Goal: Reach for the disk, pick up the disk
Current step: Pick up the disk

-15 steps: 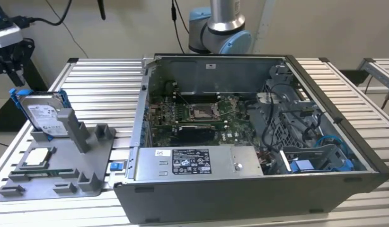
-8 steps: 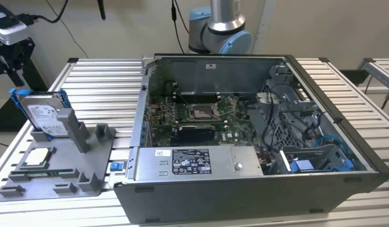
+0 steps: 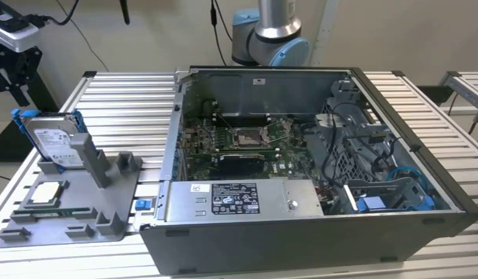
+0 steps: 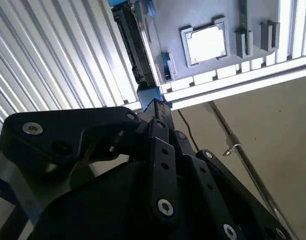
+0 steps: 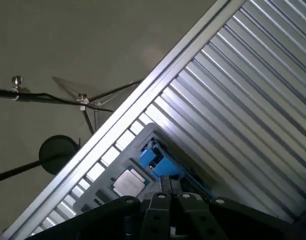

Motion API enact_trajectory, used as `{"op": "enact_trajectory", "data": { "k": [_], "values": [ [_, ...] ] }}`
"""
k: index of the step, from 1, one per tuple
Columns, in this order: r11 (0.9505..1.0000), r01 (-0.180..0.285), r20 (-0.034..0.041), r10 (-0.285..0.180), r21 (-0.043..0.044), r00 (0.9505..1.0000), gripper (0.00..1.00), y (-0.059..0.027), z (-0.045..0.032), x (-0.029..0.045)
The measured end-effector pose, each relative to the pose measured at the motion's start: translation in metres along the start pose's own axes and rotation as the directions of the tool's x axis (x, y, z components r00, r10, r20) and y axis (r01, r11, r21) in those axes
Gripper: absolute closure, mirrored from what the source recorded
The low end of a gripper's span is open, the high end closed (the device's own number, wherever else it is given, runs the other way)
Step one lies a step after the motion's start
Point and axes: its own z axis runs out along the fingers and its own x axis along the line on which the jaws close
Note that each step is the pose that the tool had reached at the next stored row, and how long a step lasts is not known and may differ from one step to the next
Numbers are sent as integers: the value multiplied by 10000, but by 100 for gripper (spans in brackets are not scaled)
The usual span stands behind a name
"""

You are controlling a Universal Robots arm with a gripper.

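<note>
The gripper (image 4: 157, 106) pointed at the disk's (image 4: 135, 45) blue-framed end by the worktop (image 4: 52, 60) edge; it was pressed together. The disk stood upright in the grey holder (image 3: 76, 203), open ribbed worktop alongside.

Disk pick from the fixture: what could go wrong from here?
1. The disk stands on edge in a slot of the grey fixture, close against a post. A skewed approach by the gripper might tip or jam it.
2. The CPU chip lies in the same fixture nearby and might get clipped.
3. The fixture sits near the table edge, with floor beyond. A slipped disk might fall off.
</note>
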Motion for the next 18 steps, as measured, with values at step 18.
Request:
{"op": "enact_trajectory", "data": {
  "k": [18],
  "values": [
    [9465, 3226, -123, -3226, -19, 9465, 100, 0, 0, 0]
  ]
}}
